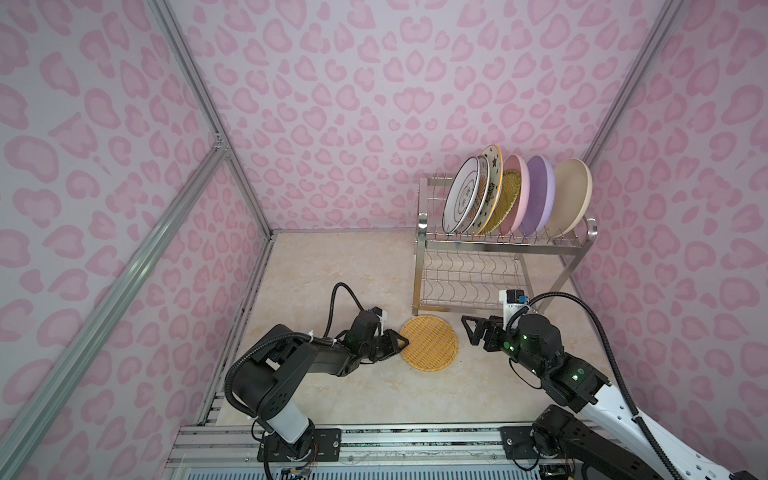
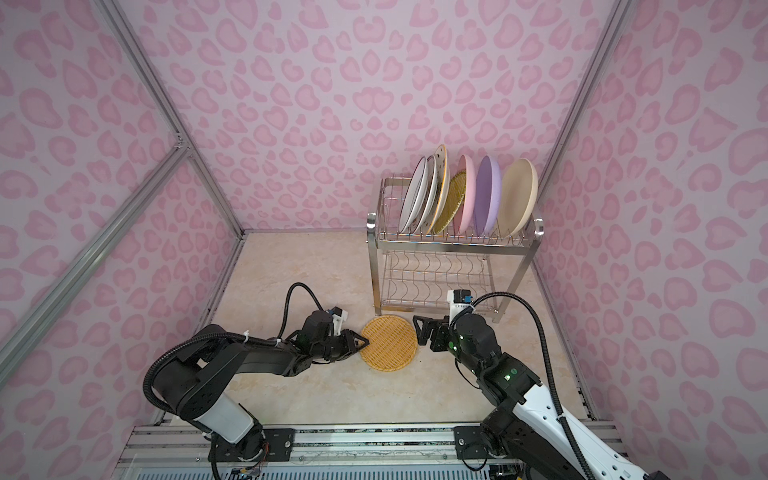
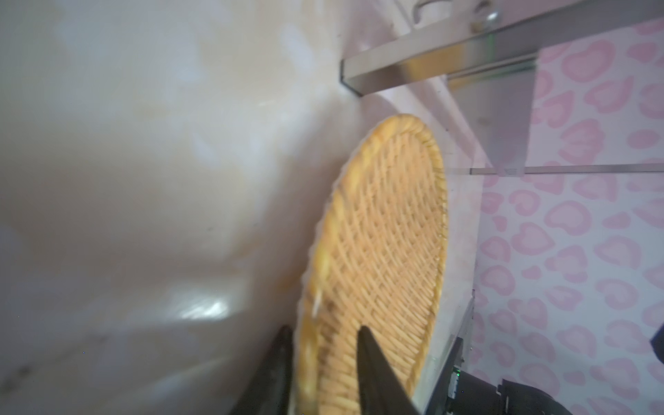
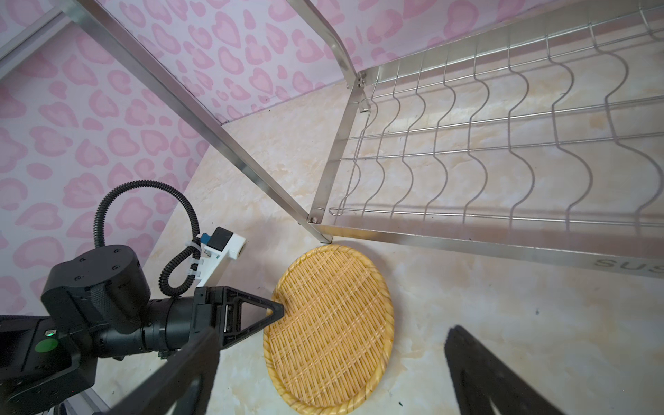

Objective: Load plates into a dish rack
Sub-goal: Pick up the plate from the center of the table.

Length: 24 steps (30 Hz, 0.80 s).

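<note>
My left tool (image 1: 402, 343) was pinched shut on the left rim of the yellow woven plate (image 1: 430, 343). One finger (image 3: 373, 363) lay on the woven top and the other sat at the outside of the edge. The plate lay flat on the worktop (image 1: 332, 270), just in front of the dish rack (image 1: 498, 245), by its near left leg. My right tool (image 1: 468, 331) was wide open and held nothing, just right of the plate. Seven other plates (image 1: 538, 195) stood in the rack's top shelf. I thought my hold on the rim was thin. So I should lift slowly, tip the plate up on its edge, and keep it clear of the rack leg. My right tool could steady the right side if it slipped.
</note>
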Each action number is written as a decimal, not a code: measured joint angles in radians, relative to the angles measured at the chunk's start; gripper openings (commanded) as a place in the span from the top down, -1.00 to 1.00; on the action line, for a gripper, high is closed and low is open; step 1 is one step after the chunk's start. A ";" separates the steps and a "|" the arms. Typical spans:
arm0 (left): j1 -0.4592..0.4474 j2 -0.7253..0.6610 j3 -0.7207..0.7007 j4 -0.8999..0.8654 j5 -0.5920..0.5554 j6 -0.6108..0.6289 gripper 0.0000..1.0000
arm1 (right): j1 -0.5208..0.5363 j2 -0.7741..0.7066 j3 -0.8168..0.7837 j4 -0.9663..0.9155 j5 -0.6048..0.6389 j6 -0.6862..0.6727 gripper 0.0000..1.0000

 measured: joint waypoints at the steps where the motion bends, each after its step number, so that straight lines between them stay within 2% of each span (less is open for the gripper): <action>1: 0.000 -0.017 -0.004 0.011 0.023 -0.022 0.93 | -0.002 0.004 0.000 0.006 -0.010 0.000 -0.96; 14: -0.012 -0.230 -0.006 -0.135 -0.044 -0.029 0.93 | -0.018 0.030 0.007 0.051 -0.068 0.001 -0.96; 24: -0.013 -0.493 0.033 -0.277 -0.053 -0.029 0.93 | -0.024 0.007 0.003 0.042 -0.085 0.016 -0.96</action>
